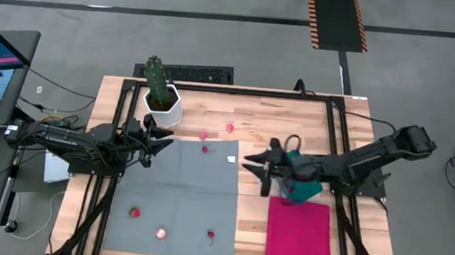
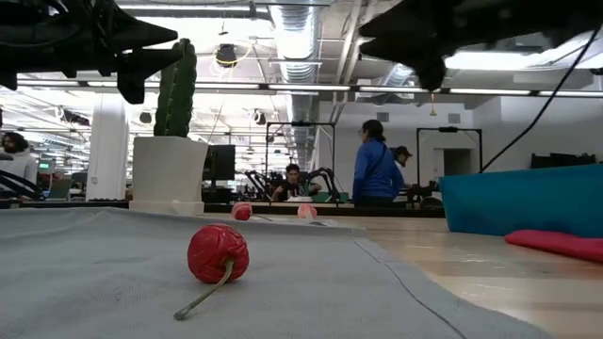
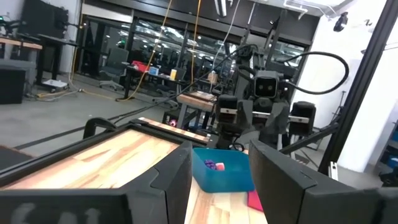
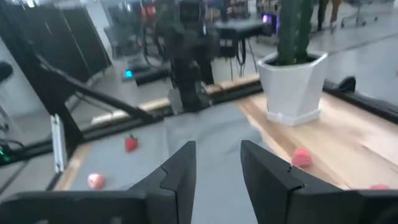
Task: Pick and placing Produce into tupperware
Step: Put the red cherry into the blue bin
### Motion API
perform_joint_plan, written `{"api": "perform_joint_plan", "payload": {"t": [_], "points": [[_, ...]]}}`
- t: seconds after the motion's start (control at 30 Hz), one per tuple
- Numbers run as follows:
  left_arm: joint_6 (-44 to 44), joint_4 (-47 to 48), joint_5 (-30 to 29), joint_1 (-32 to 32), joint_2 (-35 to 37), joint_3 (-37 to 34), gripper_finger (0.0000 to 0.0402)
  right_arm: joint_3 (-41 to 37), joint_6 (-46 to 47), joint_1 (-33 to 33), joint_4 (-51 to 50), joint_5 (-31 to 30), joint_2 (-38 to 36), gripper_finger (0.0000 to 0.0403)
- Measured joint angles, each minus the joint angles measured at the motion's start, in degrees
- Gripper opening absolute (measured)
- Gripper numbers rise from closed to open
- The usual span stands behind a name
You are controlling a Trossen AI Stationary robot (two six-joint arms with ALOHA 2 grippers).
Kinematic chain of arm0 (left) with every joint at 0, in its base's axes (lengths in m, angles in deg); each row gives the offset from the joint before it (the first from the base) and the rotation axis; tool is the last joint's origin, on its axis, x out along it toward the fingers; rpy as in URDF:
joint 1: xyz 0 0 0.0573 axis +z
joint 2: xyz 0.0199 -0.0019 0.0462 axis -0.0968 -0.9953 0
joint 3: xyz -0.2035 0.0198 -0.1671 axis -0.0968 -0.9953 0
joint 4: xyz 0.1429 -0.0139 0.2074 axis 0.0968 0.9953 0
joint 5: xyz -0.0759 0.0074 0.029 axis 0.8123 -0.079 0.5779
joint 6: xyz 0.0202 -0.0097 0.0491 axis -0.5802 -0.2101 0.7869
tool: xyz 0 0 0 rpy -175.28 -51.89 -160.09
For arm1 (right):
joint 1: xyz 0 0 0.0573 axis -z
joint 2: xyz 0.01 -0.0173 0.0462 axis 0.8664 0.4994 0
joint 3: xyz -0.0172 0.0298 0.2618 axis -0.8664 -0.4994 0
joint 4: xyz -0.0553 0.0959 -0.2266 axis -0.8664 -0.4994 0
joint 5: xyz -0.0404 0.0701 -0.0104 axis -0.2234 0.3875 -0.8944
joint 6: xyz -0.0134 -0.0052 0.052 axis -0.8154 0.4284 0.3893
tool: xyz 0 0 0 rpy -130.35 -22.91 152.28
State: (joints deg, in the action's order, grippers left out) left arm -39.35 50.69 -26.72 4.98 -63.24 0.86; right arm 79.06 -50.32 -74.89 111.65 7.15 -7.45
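Note:
The teal tupperware [image 1: 303, 184] stands on the wood beside the magenta cloth [image 1: 299, 233], partly under my right arm; a purple piece [image 3: 217, 166] lies inside it. Loose produce rests on the grey cloth [image 1: 180, 194]: a red piece with a stem [image 2: 219, 254], a red one [image 1: 134, 213] and a pink one [image 1: 160, 233] near the front, and a red one [image 1: 206, 149] farther back. Two pink pieces [image 1: 230, 128] lie on bare wood. My right gripper [image 1: 251, 161] hovers open over the grey cloth's right edge, holding nothing. My left gripper [image 1: 165, 143] waits open at the cloth's far left corner.
A tall green cactus in a white pot [image 1: 162, 104] stands at the table's far left, just behind my left gripper. Black frame rails [image 1: 335, 129] run along the table's sides. A desk with a monitor and a mouse stands off the left edge. People stand in the room beyond.

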Motion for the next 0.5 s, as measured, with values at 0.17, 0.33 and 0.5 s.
{"api": "perform_joint_plan", "payload": {"t": [0.17, 0.33, 0.5], "points": [[1.0, 0.3, 0.0, 0.0, 0.0, 0.0, 0.0148, 7.3, -0.6, 5.4, -7.6, 8.1, 5.6, 0.0134], [1.0, 1.3, 0.0, 0.0, 0.0, 0.0, 0.0148, 15.8, -6.4, 8.4, -19.4, 8.6, 9.6, 0.0118], [1.0, 1.4, 0.1, 0.0, 0.0, 0.0, 0.0148, 23.8, -7.2, 11.4, -33.5, 9.1, 12.5, 0.0109]]}}
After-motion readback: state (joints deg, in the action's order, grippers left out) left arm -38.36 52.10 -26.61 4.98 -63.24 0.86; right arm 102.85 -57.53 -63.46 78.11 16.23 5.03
